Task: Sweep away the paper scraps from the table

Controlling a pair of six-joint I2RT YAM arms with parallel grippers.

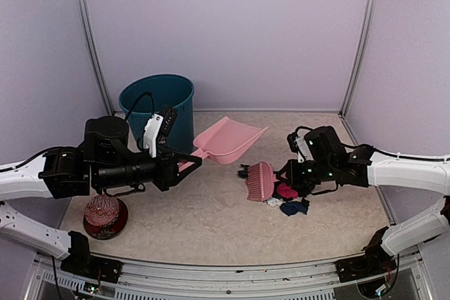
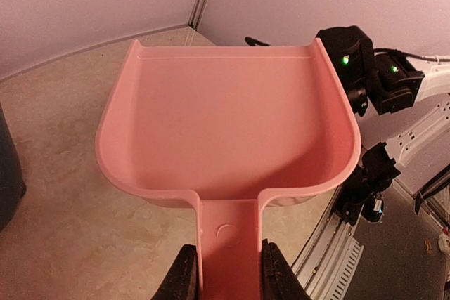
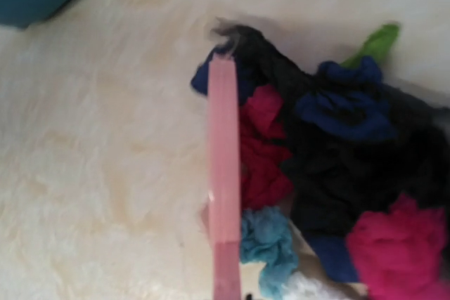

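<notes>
The paper scraps (image 1: pixel 287 198) lie in a small heap on the beige table (image 1: pixel 211 223), right of centre: magenta, dark blue and white. In the right wrist view they (image 3: pixel 330 166) are black, magenta, dark blue, teal and one green piece, lying beneath and to the right of the pink brush (image 3: pixel 223 173). My right gripper (image 1: pixel 287 173) is shut on the brush (image 1: pixel 261 180), which is held over the left part of the heap; its fingers do not show in its wrist view. My left gripper (image 1: pixel 186 161) (image 2: pixel 227 261) is shut on the handle of the empty pink dustpan (image 1: pixel 228 138) (image 2: pixel 225 117), held above the table left of the brush.
A teal bucket (image 1: pixel 158 107) stands at the back left behind the left arm. A red patterned ball in a bowl (image 1: pixel 105 216) sits at the front left. Lilac walls and a metal frame (image 1: pixel 355 40) edge the table.
</notes>
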